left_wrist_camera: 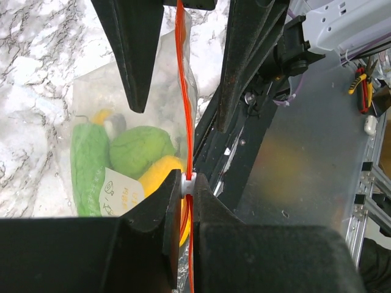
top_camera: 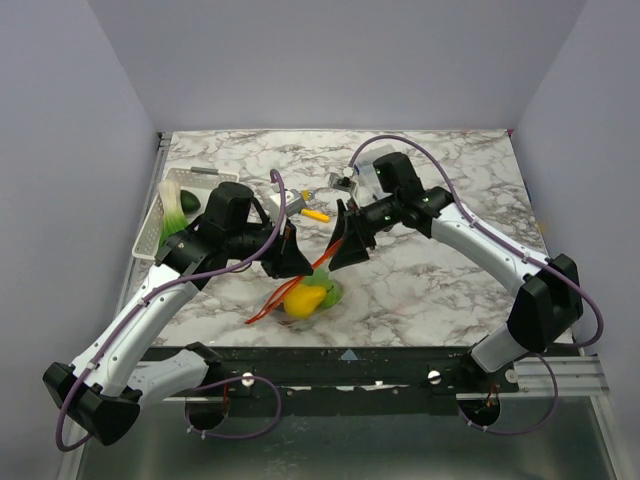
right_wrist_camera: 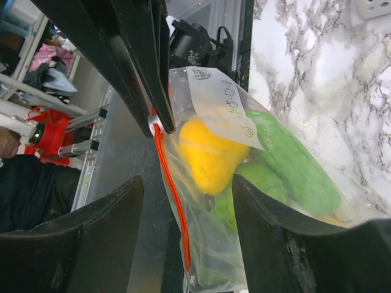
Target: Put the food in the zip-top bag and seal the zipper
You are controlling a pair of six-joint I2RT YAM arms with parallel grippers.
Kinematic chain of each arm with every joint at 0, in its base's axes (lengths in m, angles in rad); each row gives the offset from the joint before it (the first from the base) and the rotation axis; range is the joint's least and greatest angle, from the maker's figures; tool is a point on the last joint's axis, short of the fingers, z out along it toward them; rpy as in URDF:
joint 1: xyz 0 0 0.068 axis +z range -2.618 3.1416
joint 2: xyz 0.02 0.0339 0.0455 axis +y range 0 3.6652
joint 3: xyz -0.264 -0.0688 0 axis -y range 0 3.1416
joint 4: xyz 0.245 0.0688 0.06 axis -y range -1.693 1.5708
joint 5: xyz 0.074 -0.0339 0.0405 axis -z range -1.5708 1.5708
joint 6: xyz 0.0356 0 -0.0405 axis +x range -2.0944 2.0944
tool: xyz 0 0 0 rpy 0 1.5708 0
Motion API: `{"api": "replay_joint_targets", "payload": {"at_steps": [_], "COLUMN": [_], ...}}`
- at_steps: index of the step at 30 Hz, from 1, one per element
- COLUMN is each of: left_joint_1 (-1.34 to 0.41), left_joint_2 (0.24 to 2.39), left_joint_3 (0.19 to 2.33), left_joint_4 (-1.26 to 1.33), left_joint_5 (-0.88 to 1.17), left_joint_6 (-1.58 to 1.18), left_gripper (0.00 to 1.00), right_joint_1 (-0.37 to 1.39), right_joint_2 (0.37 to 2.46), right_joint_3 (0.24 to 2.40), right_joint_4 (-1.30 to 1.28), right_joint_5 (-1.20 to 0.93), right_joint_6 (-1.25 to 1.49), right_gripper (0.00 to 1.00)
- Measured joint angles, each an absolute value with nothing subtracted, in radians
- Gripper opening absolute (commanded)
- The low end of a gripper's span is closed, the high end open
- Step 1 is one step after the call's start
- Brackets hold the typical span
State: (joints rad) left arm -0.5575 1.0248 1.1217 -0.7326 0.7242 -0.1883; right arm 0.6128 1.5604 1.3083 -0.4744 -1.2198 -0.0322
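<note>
The zip-top bag (top_camera: 318, 290) hangs between my two grippers near the table's front edge, holding a yellow food (top_camera: 305, 300) and green foods (top_camera: 331, 293). My left gripper (top_camera: 293, 262) is shut on the white slider (left_wrist_camera: 187, 182) of the orange-red zipper (left_wrist_camera: 181, 91). My right gripper (top_camera: 345, 250) is open, its fingers (left_wrist_camera: 135, 55) standing apart on either side of the zipper strip. In the right wrist view the bag (right_wrist_camera: 214, 256) lies between my open right gripper (right_wrist_camera: 188, 183), with the yellow food (right_wrist_camera: 211, 155), a green food (right_wrist_camera: 293, 165) and the zipper (right_wrist_camera: 171, 195) showing.
A white basket (top_camera: 150, 225) at the left edge holds a white-green vegetable (top_camera: 172, 205) and a dark item (top_camera: 190, 203). A short yellow-orange stick (top_camera: 315, 214) lies behind the grippers. A small white-grey device (top_camera: 345, 182) sits at the back.
</note>
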Motion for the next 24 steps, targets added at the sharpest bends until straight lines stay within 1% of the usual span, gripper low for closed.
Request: {"api": "replay_joint_targets", "payload": {"at_steps": [1, 3, 5, 7, 8, 9, 13, 18, 24], "left_joint_1": [-0.558, -0.558, -0.558, -0.558, -0.558, -0.558, -0.558, -0.558, -0.556], "left_joint_2": [1.025, 1.026, 1.027, 1.029, 1.029, 1.03, 1.034, 1.04, 1.037], "left_joint_3": [1.122, 1.122, 1.122, 1.122, 1.122, 1.122, 1.122, 1.122, 1.122], "left_joint_4": [-0.731, -0.728, -0.727, -0.727, -0.727, -0.727, -0.722, -0.711, -0.721], "left_joint_5": [0.726, 0.73, 0.732, 0.735, 0.735, 0.735, 0.735, 0.72, 0.664], "left_joint_6": [-0.188, -0.188, -0.188, -0.189, -0.189, -0.189, -0.189, -0.189, -0.188], "left_gripper": [0.0, 0.0, 0.0, 0.0, 0.0, 0.0, 0.0, 0.0, 0.0], "right_joint_1": [0.613, 0.613, 0.613, 0.613, 0.613, 0.613, 0.613, 0.625, 0.631], "right_joint_2": [1.56, 1.56, 1.56, 1.559, 1.559, 1.559, 1.547, 1.453, 1.372], "right_joint_3": [1.308, 1.308, 1.308, 1.308, 1.308, 1.308, 1.298, 1.199, 1.096], "right_joint_4": [-0.473, -0.469, -0.458, -0.444, -0.438, -0.435, -0.403, -0.298, -0.188], "right_joint_5": [-1.225, -1.232, -1.237, -1.24, -1.242, -1.24, -1.187, -0.952, -0.75], "right_joint_6": [-0.031, -0.025, -0.011, 0.005, 0.01, 0.016, 0.057, 0.189, 0.305], "right_gripper": [0.59, 0.52, 0.39, 0.21, 0.04, 0.0, 0.0, 0.0, 0.0]}}
